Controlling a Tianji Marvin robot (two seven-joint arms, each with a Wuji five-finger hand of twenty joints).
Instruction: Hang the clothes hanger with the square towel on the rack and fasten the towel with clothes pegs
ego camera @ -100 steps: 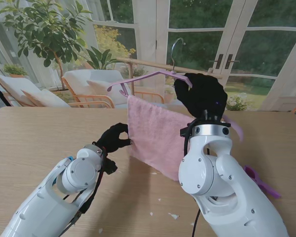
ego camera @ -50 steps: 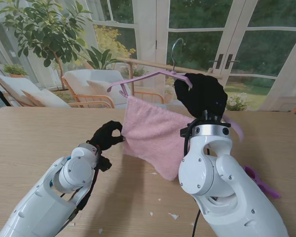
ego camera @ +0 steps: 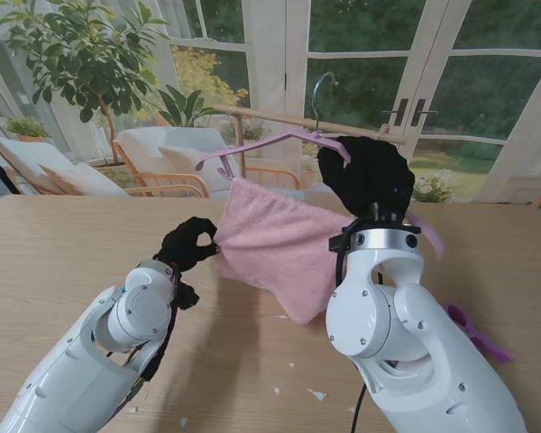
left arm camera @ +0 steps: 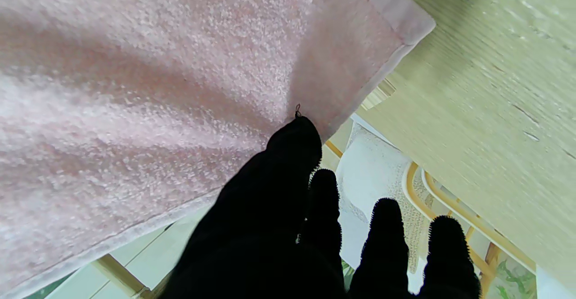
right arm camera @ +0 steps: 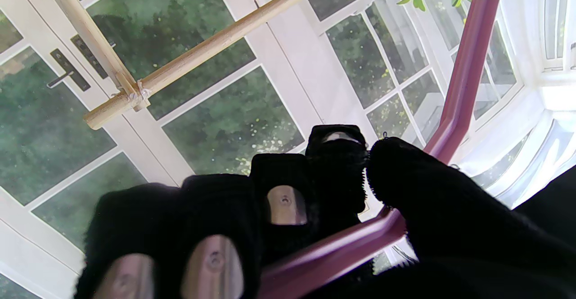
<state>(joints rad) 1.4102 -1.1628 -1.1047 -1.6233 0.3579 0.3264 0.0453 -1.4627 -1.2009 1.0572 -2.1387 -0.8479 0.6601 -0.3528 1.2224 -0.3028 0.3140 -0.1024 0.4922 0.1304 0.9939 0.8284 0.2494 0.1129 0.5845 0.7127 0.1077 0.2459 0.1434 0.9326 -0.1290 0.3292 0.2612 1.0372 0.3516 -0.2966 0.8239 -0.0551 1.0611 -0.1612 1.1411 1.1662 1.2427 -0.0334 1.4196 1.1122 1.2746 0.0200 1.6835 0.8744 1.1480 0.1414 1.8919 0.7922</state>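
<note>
My right hand (ego camera: 368, 176) is shut on the purple hanger (ego camera: 270, 142) and holds it up near the wooden rack rail (ego camera: 279, 115); its metal hook (ego camera: 319, 90) stands above the rail. The pink square towel (ego camera: 275, 245) is draped over the hanger's bar. My left hand (ego camera: 187, 244) pinches the towel's left edge and draws it out to the left. In the left wrist view the towel (left arm camera: 180, 65) fills the upper left of the frame, with my thumb (left arm camera: 292, 146) on its hem. The right wrist view shows my fingers (right arm camera: 279, 200) wrapped around the hanger (right arm camera: 454, 96) with the rail (right arm camera: 202, 47) beyond.
A purple clothes peg (ego camera: 473, 329) lies on the wooden table (ego camera: 63, 253) to the right of my right forearm. Small white scraps (ego camera: 316, 394) dot the table nearer to me. Chairs and glass doors stand behind the rack.
My left hand has pulled the towel's left edge to the left, so the cloth now slants instead of hanging straight. The right hand and hanger have barely moved.
</note>
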